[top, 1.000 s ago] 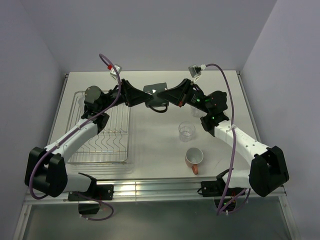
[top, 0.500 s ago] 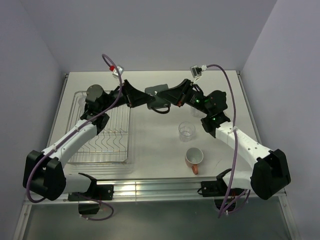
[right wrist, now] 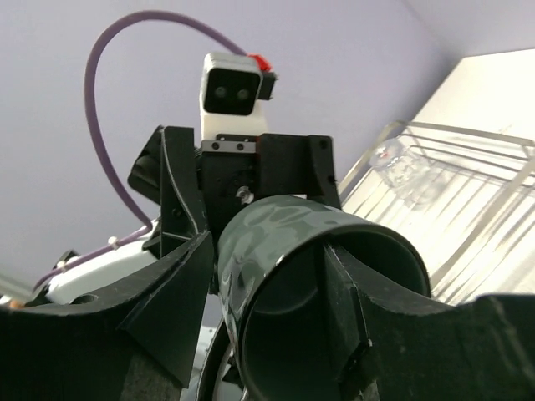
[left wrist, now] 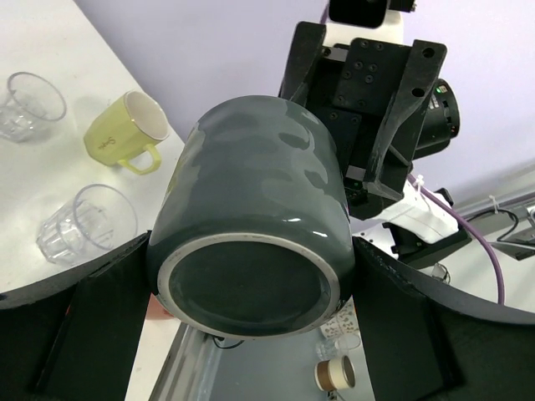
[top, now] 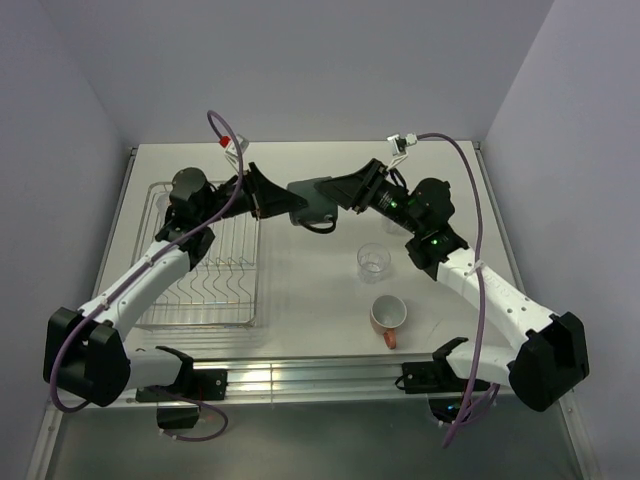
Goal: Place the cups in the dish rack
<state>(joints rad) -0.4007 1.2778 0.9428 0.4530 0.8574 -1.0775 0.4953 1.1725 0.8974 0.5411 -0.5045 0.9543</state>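
A dark grey mug [top: 312, 198] hangs in the air over the middle back of the table, lying on its side between both arms. My left gripper [top: 287, 201] is shut on its base end; in the left wrist view the fingers [left wrist: 100, 309] press both sides of the mug [left wrist: 259, 200]. My right gripper [top: 336, 194] is open at the rim: one finger [right wrist: 347, 292] is inside the mug [right wrist: 276, 242], the other outside, with gaps to the wall. The dish rack [top: 205, 285] lies at the left with a clear glass [right wrist: 399, 167] in it.
On the table right of the rack stand a clear tumbler [top: 373, 261] and an orange mug [top: 388, 314]. The left wrist view shows a pale yellow-green cup [left wrist: 125, 134] and two more glasses [left wrist: 32, 102] [left wrist: 88, 221] on the left.
My right gripper's jaws have opened off the mug's wall. Both arms and the mug have shifted slightly down; the left gripper keeps its hold.
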